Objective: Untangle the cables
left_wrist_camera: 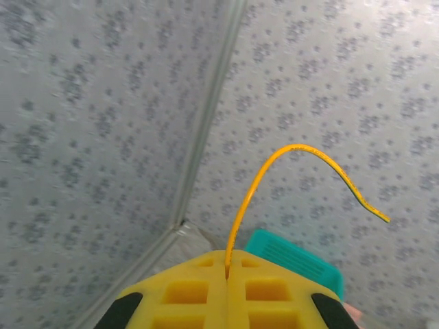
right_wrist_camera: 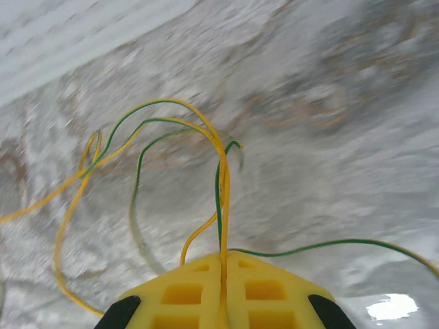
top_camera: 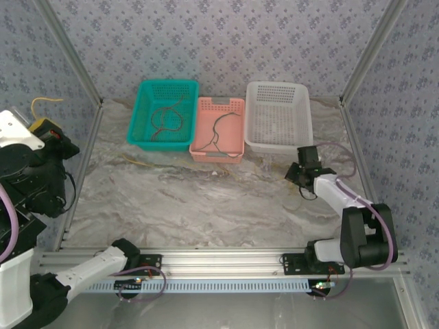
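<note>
Cables (right_wrist_camera: 223,192), light and limp (best taken near a free end), loop ahead of the right gripper (right_wrist_camera: 224,259) pinching yellow and green strands; the left gripper (left_wrist_camera: 227,266) pinches a yellow cable (left_wrist_camera: 295,146) arching above it.

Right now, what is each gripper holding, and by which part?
Left gripper pinches a yellow cable near its free end. Right gripper pinches a green cable and yellow strands together, partway along.

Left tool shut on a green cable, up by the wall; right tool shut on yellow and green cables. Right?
No. The left tool holds a yellow cable, not green; the left wrist view shows it. The rest stands: up by the wall, right tool shut on yellow and green cables.
</note>
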{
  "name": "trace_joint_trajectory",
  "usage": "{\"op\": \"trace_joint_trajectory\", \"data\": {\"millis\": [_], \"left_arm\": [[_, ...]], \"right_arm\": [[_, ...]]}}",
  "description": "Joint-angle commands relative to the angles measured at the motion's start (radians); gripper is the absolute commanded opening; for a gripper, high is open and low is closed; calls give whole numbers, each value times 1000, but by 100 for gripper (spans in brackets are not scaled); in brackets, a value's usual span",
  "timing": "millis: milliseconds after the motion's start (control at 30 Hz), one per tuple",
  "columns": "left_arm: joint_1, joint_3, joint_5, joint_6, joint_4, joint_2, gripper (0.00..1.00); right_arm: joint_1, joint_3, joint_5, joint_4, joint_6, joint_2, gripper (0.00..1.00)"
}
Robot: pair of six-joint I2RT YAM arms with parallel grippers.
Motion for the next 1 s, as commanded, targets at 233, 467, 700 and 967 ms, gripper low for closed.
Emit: {"op": "trace_joint_trajectory", "data": {"millis": [233, 467, 700, 967], "left_arm": [[6, -17, -63, 89, 99, -7, 0], [6, -26, 180, 42, 75, 37, 0], [6, -32, 372, -19, 73, 66, 0], [6, -131, 574, -93, 128, 78, 0]], "right_arm": [[-59, -7, -56, -45, -44, 4, 0], [-27, -6, -74, -56, -57, -4, 8], [-15, -8, -68, -99, -79, -86, 6], [56, -16, -98, -180, -69, -259, 47]]}}
